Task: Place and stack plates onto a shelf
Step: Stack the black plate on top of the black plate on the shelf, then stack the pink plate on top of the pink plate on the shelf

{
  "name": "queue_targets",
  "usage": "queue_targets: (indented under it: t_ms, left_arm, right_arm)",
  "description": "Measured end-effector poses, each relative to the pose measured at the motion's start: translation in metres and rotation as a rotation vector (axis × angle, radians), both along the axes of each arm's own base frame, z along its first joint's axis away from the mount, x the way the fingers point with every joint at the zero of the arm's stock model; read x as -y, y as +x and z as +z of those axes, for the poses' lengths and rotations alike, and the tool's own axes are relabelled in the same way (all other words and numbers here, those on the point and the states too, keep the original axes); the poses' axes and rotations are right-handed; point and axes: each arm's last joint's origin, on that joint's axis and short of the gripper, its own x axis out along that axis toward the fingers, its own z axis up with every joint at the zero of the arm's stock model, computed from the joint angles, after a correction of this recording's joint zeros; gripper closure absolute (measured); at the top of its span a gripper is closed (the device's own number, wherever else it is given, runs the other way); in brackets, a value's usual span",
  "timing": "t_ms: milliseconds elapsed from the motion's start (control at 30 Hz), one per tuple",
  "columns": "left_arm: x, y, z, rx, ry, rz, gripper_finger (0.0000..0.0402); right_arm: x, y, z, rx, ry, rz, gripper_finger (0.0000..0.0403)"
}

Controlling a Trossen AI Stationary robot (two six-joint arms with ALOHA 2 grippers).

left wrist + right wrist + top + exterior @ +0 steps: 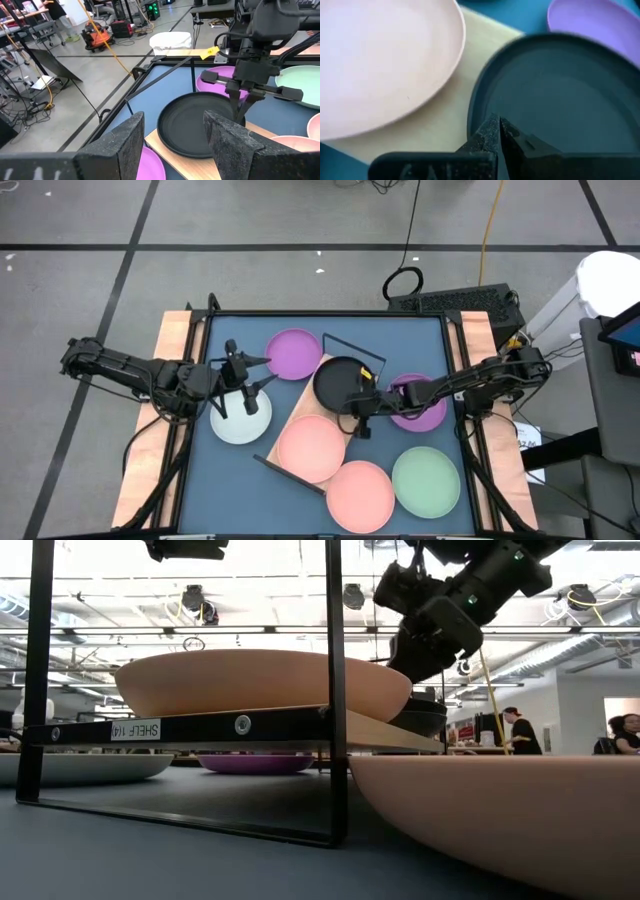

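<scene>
right hand pinching black plate rim, on shelf

Overhead, table-level and two wrist cameras share the shelf.

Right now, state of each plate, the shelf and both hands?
Shelf: on the table, holding two plates.
Black plate: on shelf, right hand at its rim.
Pink plate: on shelf.
Second pink plate: on table.
Green plate: on table.
White plate: on table.
Purple plates: on table.
Left hand: open, empty.
Right hand: shut.
</scene>
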Motion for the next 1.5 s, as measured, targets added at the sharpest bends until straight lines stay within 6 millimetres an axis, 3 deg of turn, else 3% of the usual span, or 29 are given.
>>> queue_targets:
  t_ms: [333,700,933,1300,1500]
  left_arm:
    - [0.0,0.001,-0.001,0.0,-0.011,0.003,0.0192]
    - [0.007,0.013,-0.011,-0.042,-0.059,-0.068,0.0192]
    - [0.014,0.016,-0.016,-0.062,-0.077,-0.122,0.0192]
    - [0.031,0.012,-0.015,-0.065,-0.081,-0.206,0.0192]
    - [0.035,0.01,-0.015,-0.064,-0.084,-0.226,0.0192]
  right_arm:
    - [-0.006,0.003,0.022,0.109,-0.026,0.016,0.0403]
    - [-0.043,-0.003,0.072,0.111,-0.078,0.031,0.0403]
    - [-0.068,-0.011,0.087,0.082,-0.054,0.05,0.0403]
    - [-0.134,-0.04,0.108,0.11,0.158,0.13,0.04]
    - [-0.174,-0.062,0.105,0.111,0.278,0.19,0.0371]
